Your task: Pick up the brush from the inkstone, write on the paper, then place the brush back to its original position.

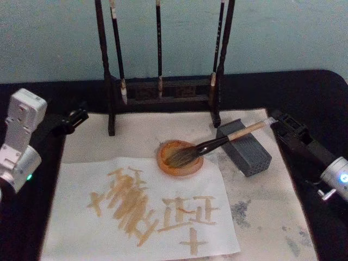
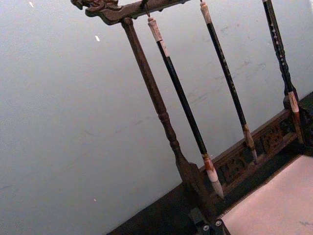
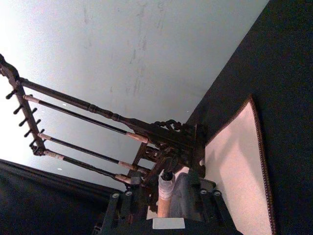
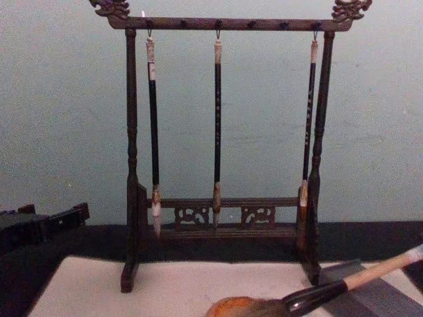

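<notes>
On inkstone (image 1: 188,169), one brush (image 1: 218,142), three hanging brushes (image 1: 159,50)

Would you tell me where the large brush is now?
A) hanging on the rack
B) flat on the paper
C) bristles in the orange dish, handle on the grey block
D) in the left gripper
C: the brush has its bristles in the orange dish and its handle propped on the grey block.

The brush (image 4: 344,281) lies slanted — bristles at the inkstone (image 4: 231,307).
</notes>
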